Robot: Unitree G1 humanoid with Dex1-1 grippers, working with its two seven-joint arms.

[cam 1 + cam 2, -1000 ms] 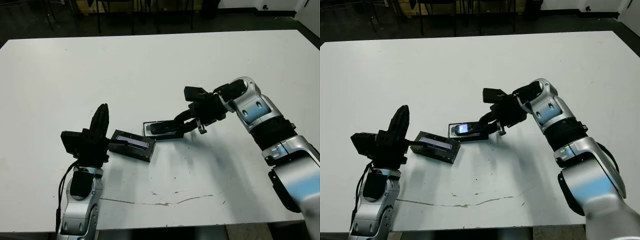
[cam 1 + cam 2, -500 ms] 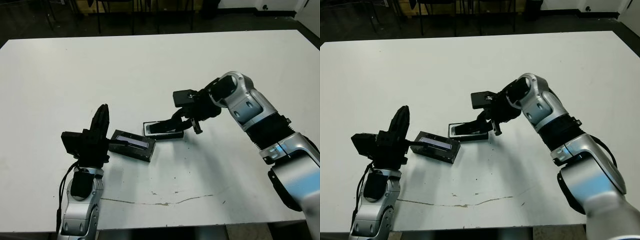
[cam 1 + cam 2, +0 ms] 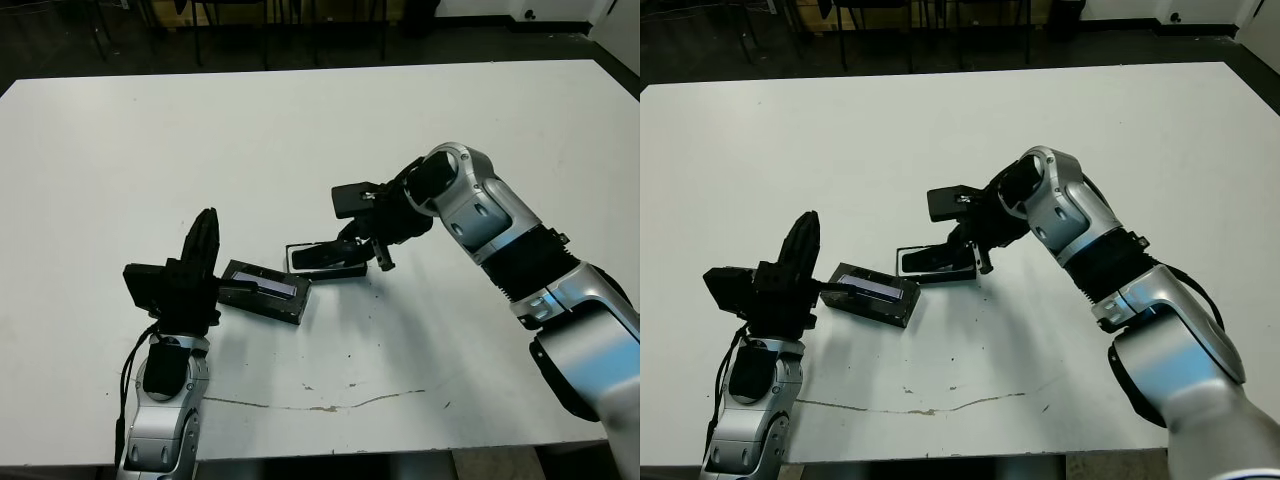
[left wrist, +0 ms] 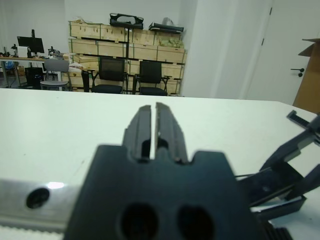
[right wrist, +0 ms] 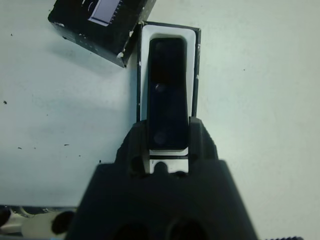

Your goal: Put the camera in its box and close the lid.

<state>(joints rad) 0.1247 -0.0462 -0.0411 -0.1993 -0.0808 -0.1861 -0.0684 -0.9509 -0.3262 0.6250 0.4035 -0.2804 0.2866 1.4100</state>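
The camera (image 5: 167, 90) lies lengthwise inside the box (image 5: 194, 70), framed by the white lining along both long sides and at the far end. The box rests flat on the white bench (image 3: 300, 130), near the middle of its width.

The right gripper (image 5: 168, 136) is positioned at the near end of the box, its arm reaching in from the robot's right. In the right wrist view, its two black fingers (image 5: 196, 134) stand on either side of the camera's near end, spread about as wide as the camera. Whether they press the camera or merely flank it cannot be determined from the views.

The lid (image 3: 262, 290) lies on the bench on the robot's left side of the box, strip side up, angled to the box. One corner of the lid sits just beside, possibly touching, the box's front left corner. The box remains uncovered.

The left gripper (image 3: 203, 245) is raised above the bench beside the lid's outer end, fingers (image 4: 170, 131) pointing forward. The two fingers are drawn together with only a thin slit between them and nothing held.

A thin crack-like line (image 3: 330, 403) marks the bench surface near its front edge.
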